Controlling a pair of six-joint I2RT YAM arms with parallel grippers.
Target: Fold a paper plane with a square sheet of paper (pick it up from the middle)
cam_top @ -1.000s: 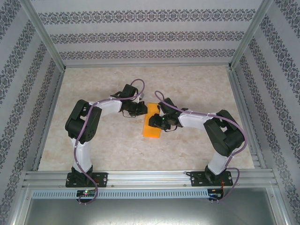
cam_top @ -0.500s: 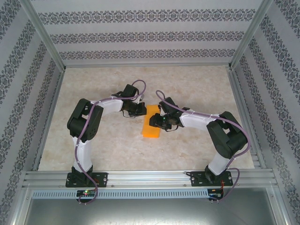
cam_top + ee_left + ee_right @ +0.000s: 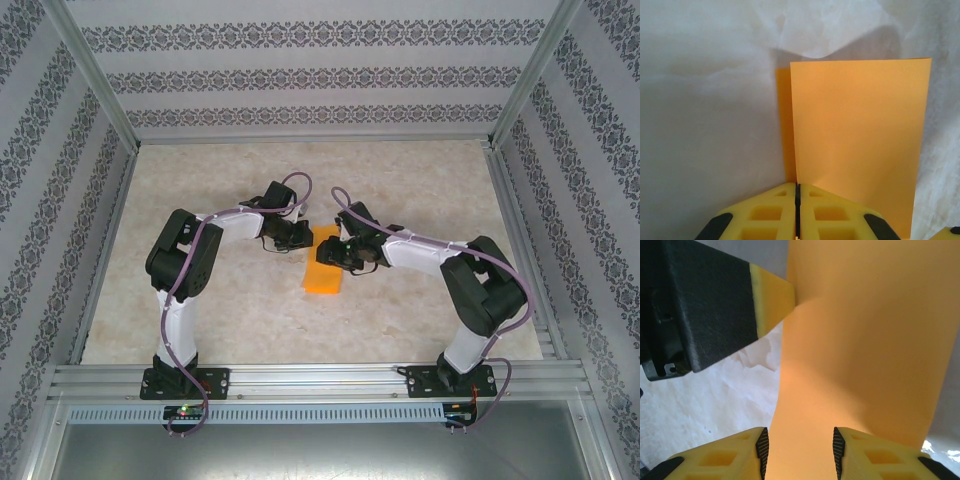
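The square sheet of paper [image 3: 322, 276] is bright orange and lies mid-table, folded double into a long rectangle. In the left wrist view the upper layer [image 3: 860, 135] stops short of the lower layer, which peeks out as a strip along its left side. My left gripper [image 3: 303, 240] is at the sheet's far left edge. Its yellow fingers [image 3: 797, 187] are shut on the edge of the upper layer, which lifts slightly there. My right gripper [image 3: 327, 254] hangs just over the sheet's far half. Its jaws [image 3: 800, 452] are open, with the orange paper [image 3: 865, 340] beneath and between them.
The table [image 3: 420, 190] is pale and marbled. Patterned walls and aluminium posts enclose it on three sides, and a rail [image 3: 320, 378] runs along the near edge. Both arms' elbows bend outwards at mid-table. The left gripper's black body [image 3: 700, 305] is close ahead of my right fingers.
My right gripper has shifted a little towards the far end of the sheet, closer to the left gripper. The left gripper has stayed shut on the edge. The paper has not moved.
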